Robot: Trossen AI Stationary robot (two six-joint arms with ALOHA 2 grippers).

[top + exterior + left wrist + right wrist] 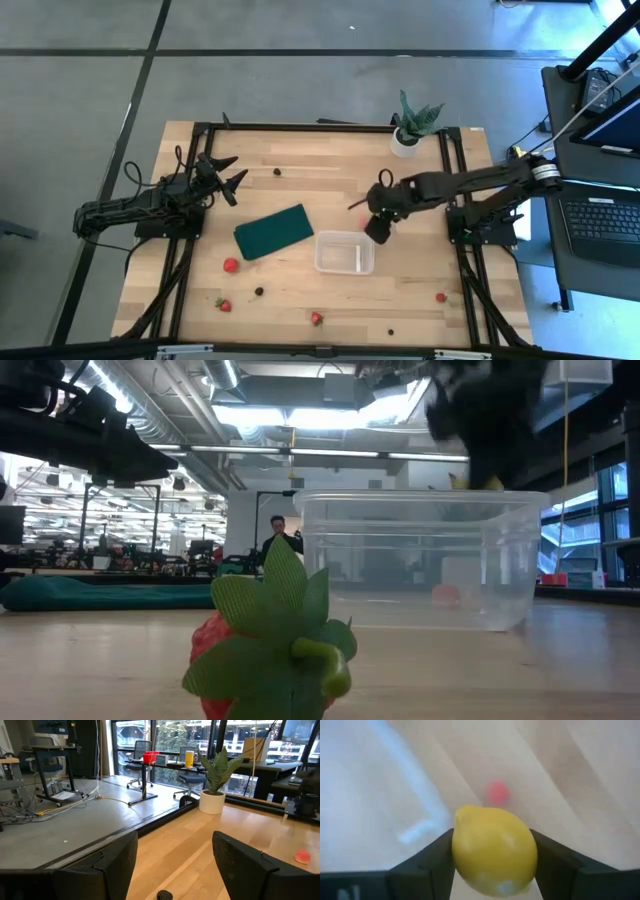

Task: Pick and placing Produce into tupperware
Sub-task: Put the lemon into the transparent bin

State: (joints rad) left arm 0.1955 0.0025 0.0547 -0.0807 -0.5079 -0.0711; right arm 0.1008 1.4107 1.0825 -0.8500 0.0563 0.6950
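Observation:
The clear tupperware tub (345, 252) stands on the table near its middle, and the low view shows its wall (420, 560). My right gripper (380, 228) hovers over the tub's far right corner, shut on the yellow lemon (495, 850). A small red fruit (497, 792) lies on the wood beyond it. My left gripper (225, 176) waits open at the table's left side, and a dark berry (164, 895) lies between its fingers' line of sight. A red round fruit (231, 265), strawberries (224, 304) (316, 318) (440, 297) and dark berries (259, 291) (391, 331) lie scattered on the near half. My right gripper pinches the lemon across its middle (465, 855), one finger (427, 862) on each side, coming from above and pointing down. The lemon is lifted clear of the table, with its pointed end (462, 812) sticking out past the fingers.
A dark green pad (273, 231) lies left of the tub. A potted plant (412, 125) stands at the far edge. Another dark berry (277, 171) lies near the left gripper. A strawberry (270, 650) fills the low view's foreground. A laptop table (600, 215) stands right of the table.

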